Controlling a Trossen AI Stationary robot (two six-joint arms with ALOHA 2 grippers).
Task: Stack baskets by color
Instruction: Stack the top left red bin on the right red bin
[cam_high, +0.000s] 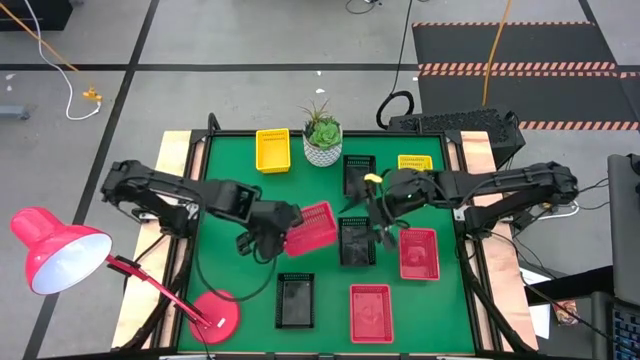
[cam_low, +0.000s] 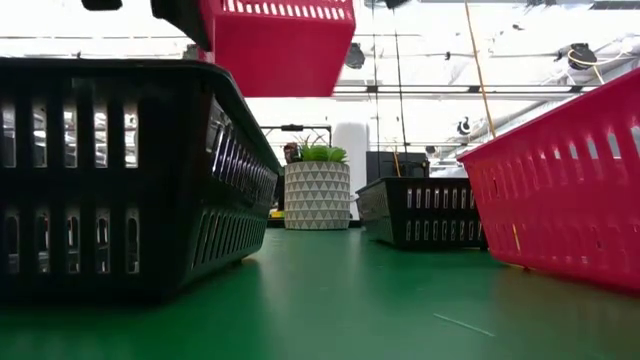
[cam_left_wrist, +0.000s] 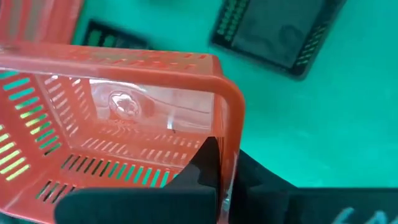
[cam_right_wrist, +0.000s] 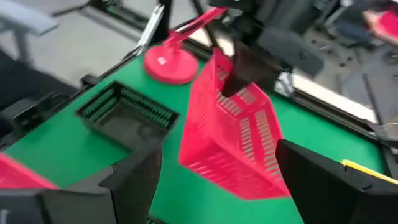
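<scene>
My left gripper (cam_high: 279, 238) is shut on a red basket (cam_high: 313, 227) and carries it above the green table's middle. The low view shows this basket (cam_low: 283, 42) well clear of the table. In the right wrist view it (cam_right_wrist: 231, 138) hangs tilted, its open side turned sideways. To its right, my right gripper (cam_high: 381, 222) hovers open, holding nothing, over a black basket (cam_high: 357, 241). Flat on the table lie two more red baskets (cam_high: 419, 252) (cam_high: 371, 312), three black baskets (cam_high: 295, 300) (cam_high: 359, 172) and two yellow baskets (cam_high: 272, 150) (cam_high: 415, 161). My left gripper holds the red basket by one side wall near a corner (cam_left_wrist: 227, 148). One finger (cam_left_wrist: 204, 163) is inside the basket and the other outside the wall. The fingers come slanting down from the table's left. The basket is lifted clear and hangs tilted.
A white patterned plant pot (cam_high: 322, 145) stands at the far middle. A red desk lamp has its round base (cam_high: 214, 316) on the table's near left corner. Bare green table (cam_high: 240, 190) lies at the left and between the baskets.
</scene>
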